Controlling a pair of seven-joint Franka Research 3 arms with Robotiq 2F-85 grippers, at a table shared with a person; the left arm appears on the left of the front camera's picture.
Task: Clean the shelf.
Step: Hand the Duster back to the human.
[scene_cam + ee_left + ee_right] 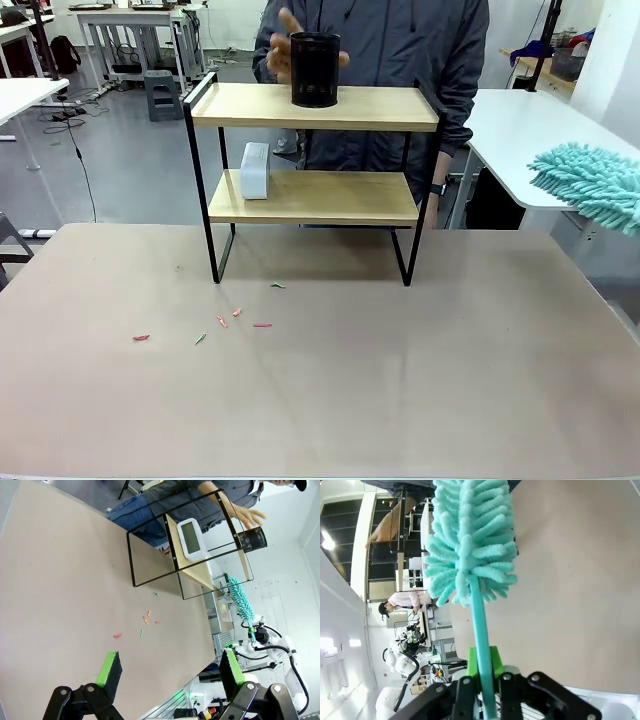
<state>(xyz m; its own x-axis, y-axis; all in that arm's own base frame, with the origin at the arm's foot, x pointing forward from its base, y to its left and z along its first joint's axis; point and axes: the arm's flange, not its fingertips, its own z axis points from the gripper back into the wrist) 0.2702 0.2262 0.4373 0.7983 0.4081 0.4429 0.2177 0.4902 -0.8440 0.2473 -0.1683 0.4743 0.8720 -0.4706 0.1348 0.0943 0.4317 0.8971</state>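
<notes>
Our right claw (482, 667) is clamped on the handle of a turquoise microfibre duster (470, 545), and our left claw (169, 664) hangs wide open above the beige worktop (400, 380). The two-tier wooden shelf in a black metal frame (375, 108) stands at the worktop's far side, a person's hand (283, 52) by the black mesh cup (315, 70) on its top board.

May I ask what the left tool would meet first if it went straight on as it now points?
The left tool would probably first meet the table top near the coloured scraps, short of the shelf; depth is uncertain.
</notes>
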